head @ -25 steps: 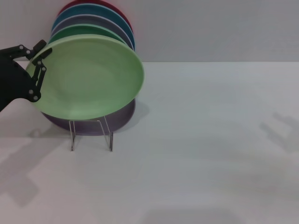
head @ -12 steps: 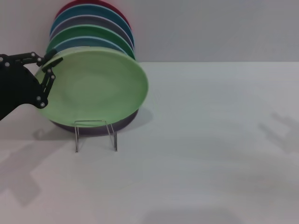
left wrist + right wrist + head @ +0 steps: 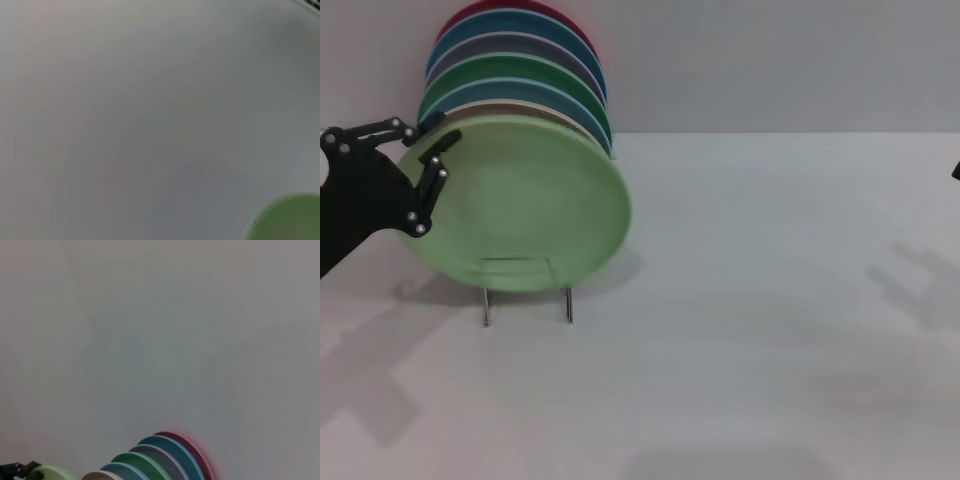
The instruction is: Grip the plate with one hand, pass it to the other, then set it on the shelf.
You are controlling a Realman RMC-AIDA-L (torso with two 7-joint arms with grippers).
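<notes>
plate [image 3: 525, 205]: light green, matte, round, standing on edge, front of the row
shelf [image 3: 527, 290]: thin wire rack under the plate, front loop showing through

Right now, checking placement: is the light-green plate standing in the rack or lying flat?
Standing, tilted back. The plate sits at the rack front; left gripper fingers clamp its rim.

Bright even light; soft shadows on table [image 3: 740, 330]; left wrist view blurred.
</notes>
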